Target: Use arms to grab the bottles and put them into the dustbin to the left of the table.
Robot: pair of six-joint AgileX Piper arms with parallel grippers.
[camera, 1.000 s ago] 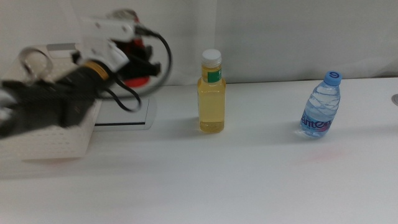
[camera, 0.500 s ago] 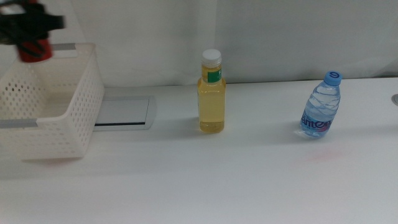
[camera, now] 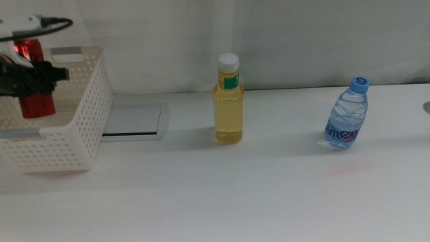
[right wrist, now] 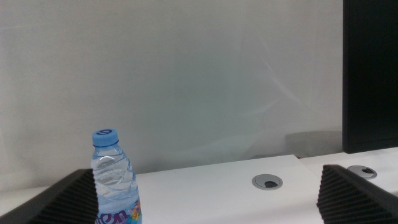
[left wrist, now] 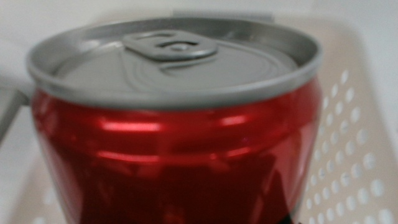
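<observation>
Red can (camera: 32, 86): slim, glossy red, silver pull-tab top; upright over the white perforated dustbin (camera: 74, 128)
Left hand (camera: 37, 75): clamped on the can
Right hand (right wrist: 205, 199): jaws spread, empty; near the blue-capped water bottle (right wrist: 115, 177)
Yellow bottle (camera: 228, 101): on the counter (camera: 269, 195), right of the dustbin

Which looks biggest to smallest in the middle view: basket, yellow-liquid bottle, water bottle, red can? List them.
1. White perforated basket
2. Yellow-liquid bottle
3. Blue-capped water bottle and red can, held over the basket by the left gripper: too alike to rank; the can is partly hidden.
</observation>
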